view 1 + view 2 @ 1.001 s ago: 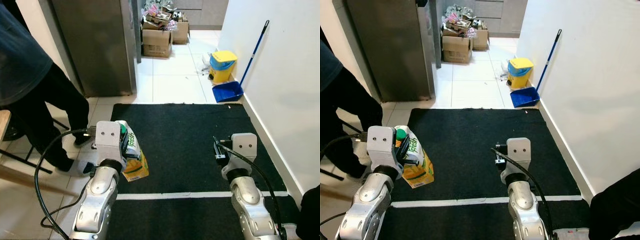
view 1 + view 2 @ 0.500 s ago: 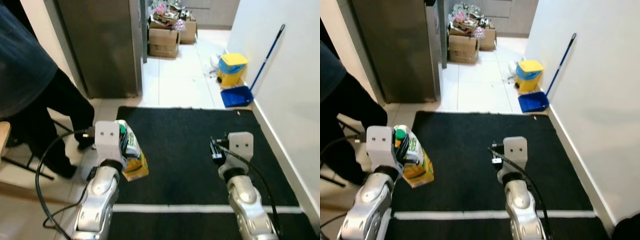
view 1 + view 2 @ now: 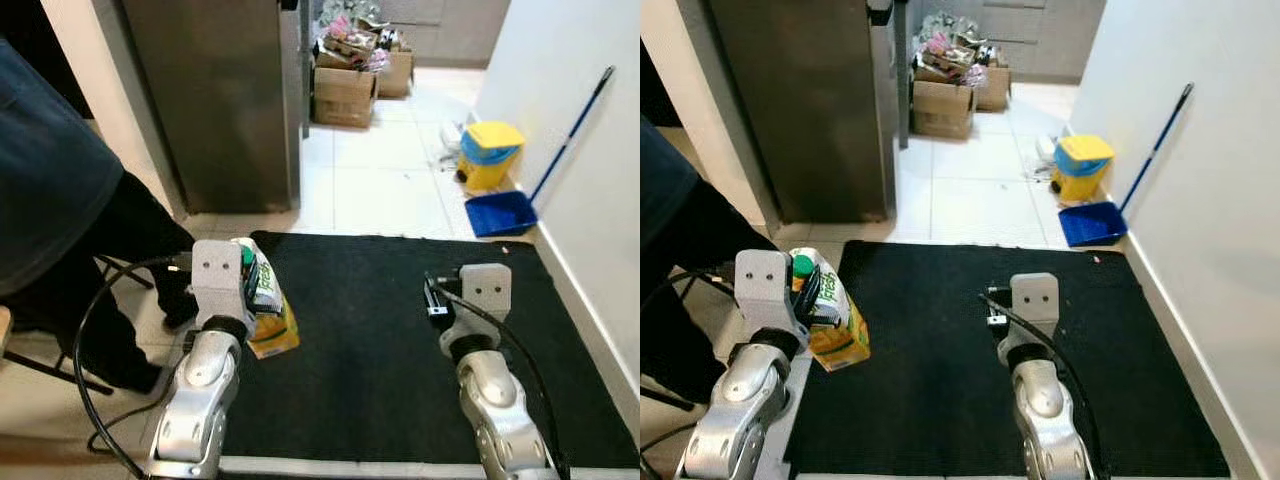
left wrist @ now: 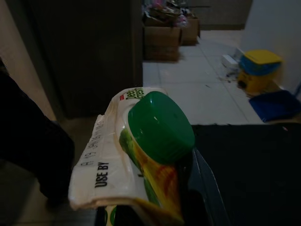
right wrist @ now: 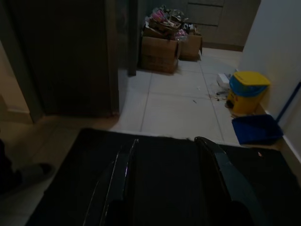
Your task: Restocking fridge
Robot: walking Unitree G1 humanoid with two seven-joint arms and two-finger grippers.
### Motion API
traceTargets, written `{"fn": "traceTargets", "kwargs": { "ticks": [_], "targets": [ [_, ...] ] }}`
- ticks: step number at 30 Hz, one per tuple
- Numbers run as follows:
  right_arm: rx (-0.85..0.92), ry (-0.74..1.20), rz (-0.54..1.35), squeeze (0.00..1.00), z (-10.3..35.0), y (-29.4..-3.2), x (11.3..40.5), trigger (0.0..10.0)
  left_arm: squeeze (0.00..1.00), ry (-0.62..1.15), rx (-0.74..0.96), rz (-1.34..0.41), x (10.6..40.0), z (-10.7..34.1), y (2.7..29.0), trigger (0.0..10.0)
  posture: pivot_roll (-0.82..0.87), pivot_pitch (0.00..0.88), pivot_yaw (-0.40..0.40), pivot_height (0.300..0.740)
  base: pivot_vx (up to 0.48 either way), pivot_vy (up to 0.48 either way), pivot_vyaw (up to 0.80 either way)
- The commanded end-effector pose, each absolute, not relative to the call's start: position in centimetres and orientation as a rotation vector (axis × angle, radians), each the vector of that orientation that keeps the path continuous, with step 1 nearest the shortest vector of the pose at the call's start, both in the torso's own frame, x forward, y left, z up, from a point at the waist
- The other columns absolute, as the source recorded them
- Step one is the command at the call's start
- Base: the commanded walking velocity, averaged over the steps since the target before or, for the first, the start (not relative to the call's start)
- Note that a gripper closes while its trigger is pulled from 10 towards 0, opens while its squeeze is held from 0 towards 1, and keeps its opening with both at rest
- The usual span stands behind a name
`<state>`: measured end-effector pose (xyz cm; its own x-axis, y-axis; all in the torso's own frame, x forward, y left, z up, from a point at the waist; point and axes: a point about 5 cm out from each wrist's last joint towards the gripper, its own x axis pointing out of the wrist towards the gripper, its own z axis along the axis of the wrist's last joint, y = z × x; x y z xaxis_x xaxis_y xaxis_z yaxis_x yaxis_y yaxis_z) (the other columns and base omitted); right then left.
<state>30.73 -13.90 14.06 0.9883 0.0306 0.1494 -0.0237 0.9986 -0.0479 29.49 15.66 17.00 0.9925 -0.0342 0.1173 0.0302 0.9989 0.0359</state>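
Left claw (image 4: 155, 188): lower left of the head view, clamped on the juice carton (image 3: 265, 310), held above the edge of the mat.
Juice carton: yellow and green, green cap (image 4: 161, 126) on top, tilted.
Right claw (image 5: 171, 181): lower centre-right, fingers apart, nothing between them.
Black mat (image 3: 400, 300): across the middle of the floor.
Person (image 3: 60, 200): left edge, dark clothing.
Fridge (image 3: 215, 100): upper left, door closed.
Cardboard boxes (image 3: 345, 90): top centre.
Yellow bin (image 3: 488, 155), blue dustpan (image 3: 505, 212): upper right, by the wall.
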Motion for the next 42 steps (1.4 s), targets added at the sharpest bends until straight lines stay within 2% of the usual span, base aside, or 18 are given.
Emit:
{"fn": "traceTargets", "kwargs": {
  "ticks": [1,6,17,42],
  "targets": [
    [-0.043,-0.138,0.014,0.0,13.68,-14.33,30.54,10.0,0.0,-0.134,0.041,-0.052,29.45,17.24,15.11,10.0,-0.09,0.152,-0.001,0.74,0.442,0.0,0.0],
    [-0.038,-0.137,0.013,0.0,13.71,-14.34,30.57,10.0,0.0,-0.136,0.041,-0.059,29.47,17.22,15.01,10.0,-0.09,0.151,-0.002,0.74,0.442,0.0,0.0],
    [-0.042,-0.136,0.015,0.0,13.71,-14.37,30.55,10.0,0.0,-0.137,0.041,-0.067,29.52,17.2,14.8,10.0,-0.1,0.145,-0.001,0.74,0.44,0.0,-0.46],
    [-0.053,-0.137,0.006,0.0,13.7,-14.54,30.57,10.0,0.0,-0.139,0.039,-0.065,29.78,17.21,14.73,10.0,-0.11,0.147,0.005,0.74,0.438,0.0,0.0]
  ]
}}
